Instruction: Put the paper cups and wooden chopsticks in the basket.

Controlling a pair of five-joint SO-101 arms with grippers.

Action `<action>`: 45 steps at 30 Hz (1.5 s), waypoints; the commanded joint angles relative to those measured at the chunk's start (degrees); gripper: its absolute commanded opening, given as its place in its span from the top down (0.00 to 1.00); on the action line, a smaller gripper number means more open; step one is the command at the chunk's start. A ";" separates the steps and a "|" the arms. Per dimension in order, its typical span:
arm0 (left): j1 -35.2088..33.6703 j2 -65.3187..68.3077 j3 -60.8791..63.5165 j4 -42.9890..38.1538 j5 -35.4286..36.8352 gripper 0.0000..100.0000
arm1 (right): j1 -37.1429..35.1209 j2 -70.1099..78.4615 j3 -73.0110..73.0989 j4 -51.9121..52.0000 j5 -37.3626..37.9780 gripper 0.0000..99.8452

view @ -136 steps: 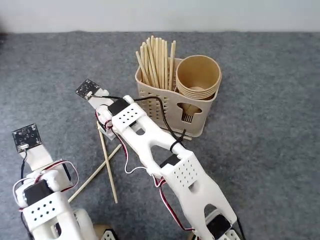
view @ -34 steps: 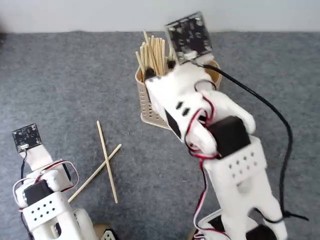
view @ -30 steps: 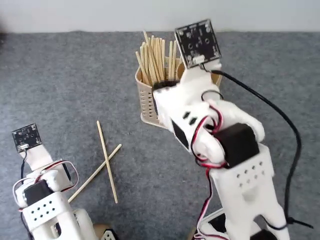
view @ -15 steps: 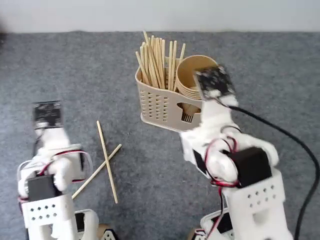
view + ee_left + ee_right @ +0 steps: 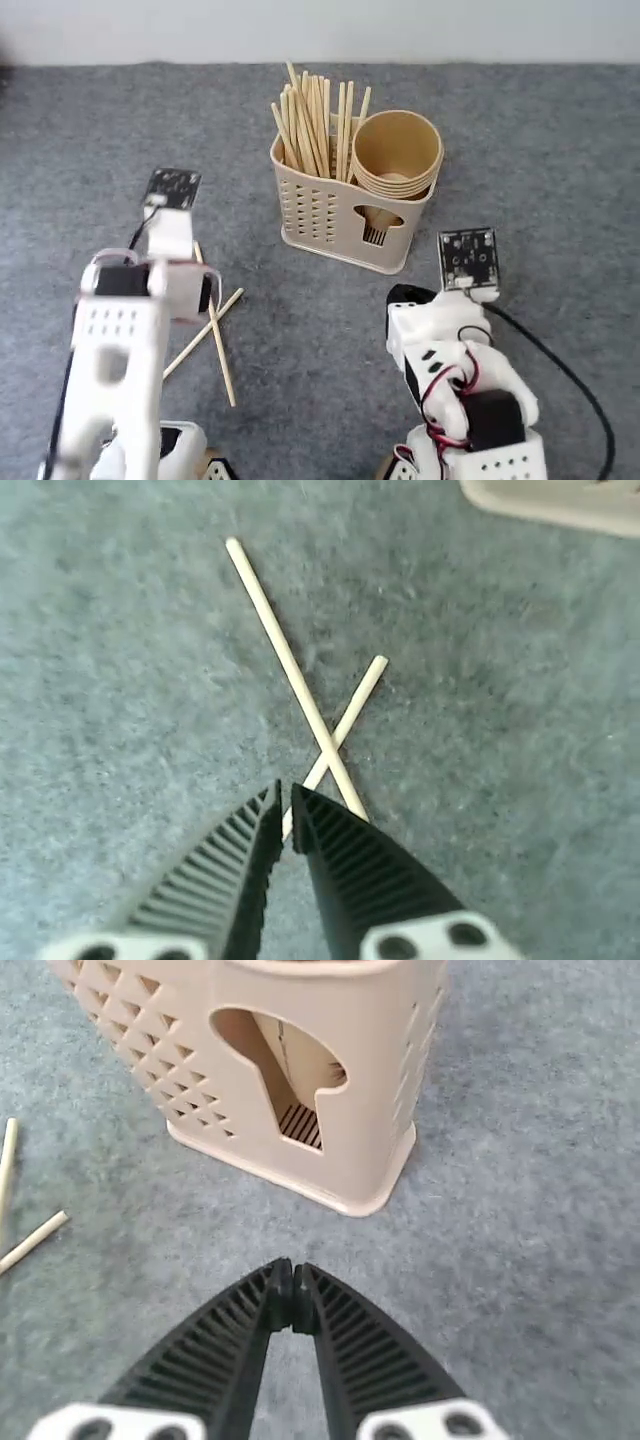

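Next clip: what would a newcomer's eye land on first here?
First the beige basket at the middle of the table, packed with upright wooden chopsticks beside a stack of paper cups. Then the two crossed chopsticks lying on the grey mat by the left arm, with the left gripper poised close to their crossing.

My high camera looks steeply down over the grey table (image 5: 560,150) from above and behind both arms, far enough off to take in the basket (image 5: 335,215) and the crossed chopsticks (image 5: 216,335) together. The left wrist camera sits just behind the left end effector (image 5: 283,792) and faces down along it, close over those same chopsticks. The right wrist camera looks low past the right end effector (image 5: 291,1266) at the basket's near wall.
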 commanded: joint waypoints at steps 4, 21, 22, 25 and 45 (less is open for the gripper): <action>0.44 16.70 -10.59 0.35 -3.16 0.93 | 0.84 -5.14 4.57 -2.24 0.00 0.99; 0.44 36.31 -11.47 -12.22 -7.21 0.84 | 1.01 -5.85 6.24 -2.07 -0.18 0.99; 0.53 37.80 -11.47 -13.10 -7.21 0.84 | 1.01 -5.85 6.24 -1.98 -0.18 0.99; 1.58 40.62 -12.35 -13.71 -8.70 0.84 | 1.01 -5.85 6.24 -1.98 -0.18 0.99; 1.67 37.54 -19.47 -4.31 -9.05 0.99 | 1.10 -5.85 6.24 -1.98 -0.35 0.99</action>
